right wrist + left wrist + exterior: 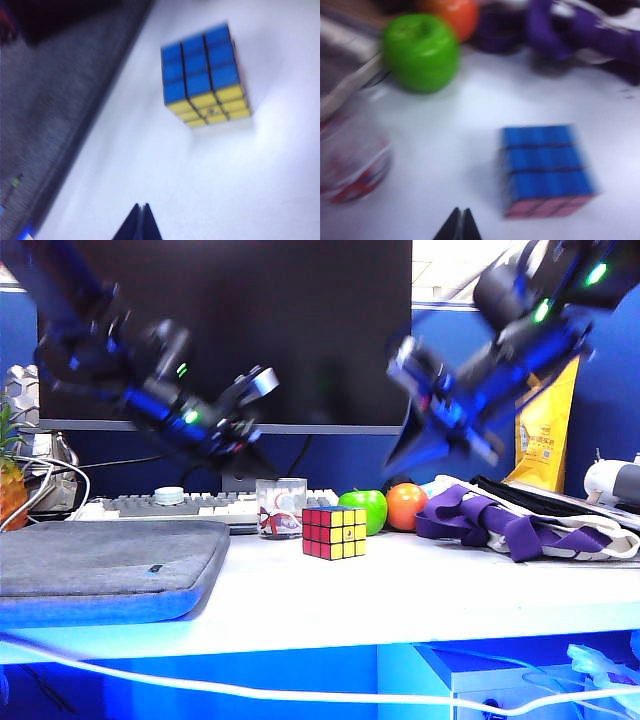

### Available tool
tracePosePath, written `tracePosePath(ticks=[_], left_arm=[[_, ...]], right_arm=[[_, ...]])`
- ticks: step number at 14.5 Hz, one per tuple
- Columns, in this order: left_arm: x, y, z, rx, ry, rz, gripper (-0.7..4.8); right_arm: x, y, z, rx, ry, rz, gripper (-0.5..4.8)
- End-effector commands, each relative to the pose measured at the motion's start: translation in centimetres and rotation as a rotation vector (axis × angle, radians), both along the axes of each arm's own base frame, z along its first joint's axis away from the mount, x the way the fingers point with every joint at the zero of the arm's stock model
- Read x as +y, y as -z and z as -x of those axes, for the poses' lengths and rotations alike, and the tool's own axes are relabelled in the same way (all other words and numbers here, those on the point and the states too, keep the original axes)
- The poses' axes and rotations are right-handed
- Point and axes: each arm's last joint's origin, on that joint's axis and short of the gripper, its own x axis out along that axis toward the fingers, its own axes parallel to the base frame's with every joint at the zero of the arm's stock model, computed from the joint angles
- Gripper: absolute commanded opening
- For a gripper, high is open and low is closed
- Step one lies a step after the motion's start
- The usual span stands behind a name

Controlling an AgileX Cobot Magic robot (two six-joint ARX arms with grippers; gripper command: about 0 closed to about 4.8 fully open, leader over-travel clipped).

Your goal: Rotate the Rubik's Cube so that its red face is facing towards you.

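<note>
White desk surface (pixel 420 590) fills the foreground, with a dark monitor (pixel 260 330) behind it and a keyboard (pixel 190 506) at its foot. No writing can be read anywhere: the yellow packet (pixel 545 435) at the right carries print too small to make out, and the red marking on the clear glass (pixel 280 508) is a printed design. The Rubik's Cube (pixel 334 532) sits flat on the desk near the middle, just in front of the glass and beside a green apple (pixel 364 510) and an orange fruit (pixel 406 506). It stands corner-on to the exterior camera, the red face (pixel 318 533) angled to the left, a yellow side to the right and the blue side up; being a cube, it has no long axis. Both arms hang above the desk, smeared by motion. The left gripper (pixel 459 225) and the right gripper (pixel 140 222) each show fingertips pressed together, holding nothing, well apart from the cube. A grey padded sleeve (pixel 100 565) lies at the left and purple fabric (pixel 500 525) at the right.
</note>
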Motion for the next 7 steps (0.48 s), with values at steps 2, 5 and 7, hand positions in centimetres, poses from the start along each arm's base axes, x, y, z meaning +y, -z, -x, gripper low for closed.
tracePosePath(ticks=[2,5,7], left_arm=[[-0.3,0.7,-2.1,0.033,0.078,0.053,0.22],[-1.1,1.9,-2.5,0.050,0.101,0.054,0.22],[-1.1,2.6,-2.6,0.065,0.105,0.055,0.21]], right_arm=[[1.0,0.9,-1.2,-0.005,-0.023,-0.010,-0.02],[1.9,1.9,-3.5,0.005,-0.030,-0.009,-0.02],[2.4,2.5,-4.9,0.011,-0.041,-0.022,-0.02]])
